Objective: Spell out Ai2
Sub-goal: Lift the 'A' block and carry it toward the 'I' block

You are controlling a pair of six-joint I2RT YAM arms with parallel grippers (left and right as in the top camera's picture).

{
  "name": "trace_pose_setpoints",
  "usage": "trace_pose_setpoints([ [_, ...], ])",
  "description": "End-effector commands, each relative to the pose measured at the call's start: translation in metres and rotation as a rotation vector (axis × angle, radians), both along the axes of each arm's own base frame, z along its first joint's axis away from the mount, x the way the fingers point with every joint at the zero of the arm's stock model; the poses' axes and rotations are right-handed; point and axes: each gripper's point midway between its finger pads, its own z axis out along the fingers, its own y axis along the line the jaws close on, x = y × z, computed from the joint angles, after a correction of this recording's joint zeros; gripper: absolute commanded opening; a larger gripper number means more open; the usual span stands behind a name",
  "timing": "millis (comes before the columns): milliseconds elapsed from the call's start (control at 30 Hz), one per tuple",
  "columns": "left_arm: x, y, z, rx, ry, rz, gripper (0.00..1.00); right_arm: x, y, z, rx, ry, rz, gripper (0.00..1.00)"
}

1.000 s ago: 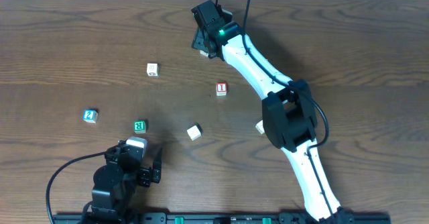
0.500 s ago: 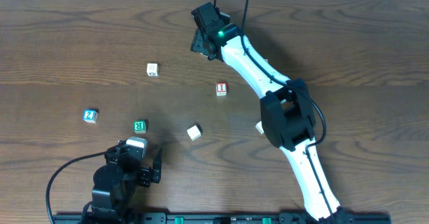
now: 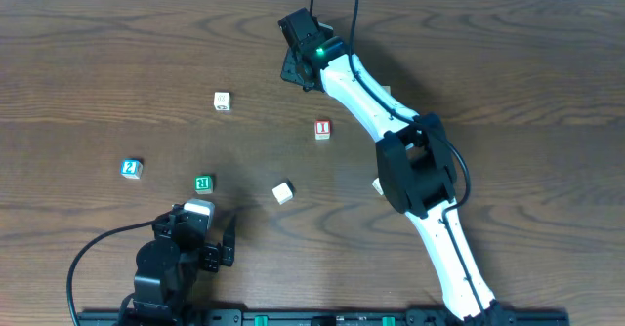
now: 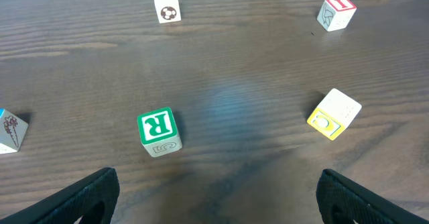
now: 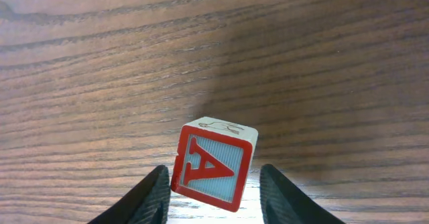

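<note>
The red-and-white "A" cube (image 5: 214,163) lies turned at an angle on the table between the fingers of my right gripper (image 5: 214,197). The left finger touches it and a thin gap shows at the right finger. In the overhead view the right gripper (image 3: 296,64) is at the far middle of the table and hides the cube. The red-and-white "I" cube (image 3: 322,129) sits mid-table and shows in the left wrist view (image 4: 336,13). The blue-and-white "2" cube (image 3: 131,168) is at the left. My left gripper (image 3: 223,250) is open and empty near the front edge.
A green "R" cube (image 3: 203,183) lies just ahead of the left gripper. A white cube (image 3: 223,101) with a ball picture is farther back. A yellowish cube (image 3: 283,192) lies right of the green one. Another pale cube (image 3: 378,183) sits against the right arm.
The right gripper has shifted slightly down toward the table top. The left arm and the loose cubes have not moved.
</note>
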Motion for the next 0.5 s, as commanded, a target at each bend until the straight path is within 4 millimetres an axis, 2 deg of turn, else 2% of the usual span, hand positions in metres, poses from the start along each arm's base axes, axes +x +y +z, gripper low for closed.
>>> trace_pose_setpoints([
  [0, 0.0004, 0.0014, -0.0016, 0.007, -0.002, 0.004, 0.95, 0.0019, 0.0035, -0.0047, -0.012, -0.006, 0.022, 0.41],
  [467, 0.0005, 0.0014, -0.0016, 0.007, -0.003, 0.004, 0.95, -0.003, 0.0002, -0.0068, -0.115, -0.015, 0.196, 0.4],
])
